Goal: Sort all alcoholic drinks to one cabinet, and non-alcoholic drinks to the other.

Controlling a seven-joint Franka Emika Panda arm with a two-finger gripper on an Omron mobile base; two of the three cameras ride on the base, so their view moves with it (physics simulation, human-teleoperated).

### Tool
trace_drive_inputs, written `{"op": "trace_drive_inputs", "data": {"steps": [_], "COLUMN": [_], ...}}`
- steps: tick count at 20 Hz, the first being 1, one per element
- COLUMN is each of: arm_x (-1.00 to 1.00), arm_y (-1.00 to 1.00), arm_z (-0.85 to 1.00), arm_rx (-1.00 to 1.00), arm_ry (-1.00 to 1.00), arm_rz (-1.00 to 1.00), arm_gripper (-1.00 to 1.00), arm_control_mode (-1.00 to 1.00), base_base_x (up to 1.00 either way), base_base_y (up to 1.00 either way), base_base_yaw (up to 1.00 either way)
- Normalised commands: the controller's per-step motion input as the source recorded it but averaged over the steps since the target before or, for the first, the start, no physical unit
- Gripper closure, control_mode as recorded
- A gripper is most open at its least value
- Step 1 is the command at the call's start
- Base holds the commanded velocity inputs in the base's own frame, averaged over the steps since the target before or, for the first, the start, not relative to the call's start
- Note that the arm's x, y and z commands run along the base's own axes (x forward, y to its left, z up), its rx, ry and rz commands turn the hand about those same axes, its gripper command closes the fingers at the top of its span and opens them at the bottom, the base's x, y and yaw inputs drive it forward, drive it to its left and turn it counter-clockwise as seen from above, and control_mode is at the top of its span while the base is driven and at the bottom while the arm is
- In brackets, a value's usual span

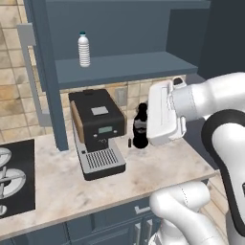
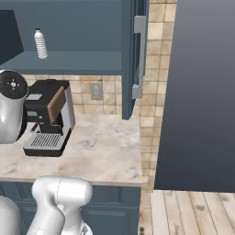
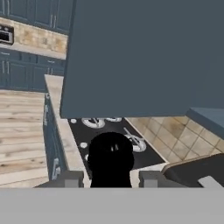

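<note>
Small black cola bottle (image 1: 140, 128): it stands upright on the table, to the right of the coffee machine. In the hand view its round black top (image 3: 110, 158) sits right between the two dark finger tips.
Pincer (image 3: 110, 178): it is at the cola bottle, with one finger tip on each side of it. The finger tips sit very close to the bottle, but I cannot tell if they squeeze it or just stand beside it.
Clear ribbed plastic water bottle with a small teal cap (image 1: 84, 49): it stands upright on the blue shelf of the open cabinet, above the coffee machine. In the right base view it stands near the left end of that shelf (image 2: 40, 43).
Black coffee machine with a brown side and a silver drip tray (image 1: 96, 131): it stands on the table under the shelf, near the cola bottle.
Pale marble table (image 1: 62, 179): it holds the coffee machine and the cola bottle.
Blue open cabinet shelf (image 1: 134, 64): it hangs above the table, with the water bottle on it.
Black stove top with silver rings (image 1: 14, 178): it lies at the left end of the table, well apart from the cola bottle.
White robot arm (image 1: 210, 105): it reaches in from the right, and its white hand is just beside the cola bottle.
</note>
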Motion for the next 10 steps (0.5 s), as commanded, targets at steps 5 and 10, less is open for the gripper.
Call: {"op": "trace_drive_inputs", "data": {"steps": [5,10], "arm_x": [-0.05,0.06], "arm_y": [-0.10,-0.02], "arm_z": [0.01,0.17], "arm_rx": [0.06,0.03], "arm_ry": [-0.06,-0.02], "arm_rz": [-0.06,-0.14], "arm_gripper": [1.00,1.00], "arm_control_mode": [-1.00,-1.00], "base_base_x": [0.00,0.00], "base_base_y": [0.00,0.00], "base_base_yaw": [0.00,0.00]}}
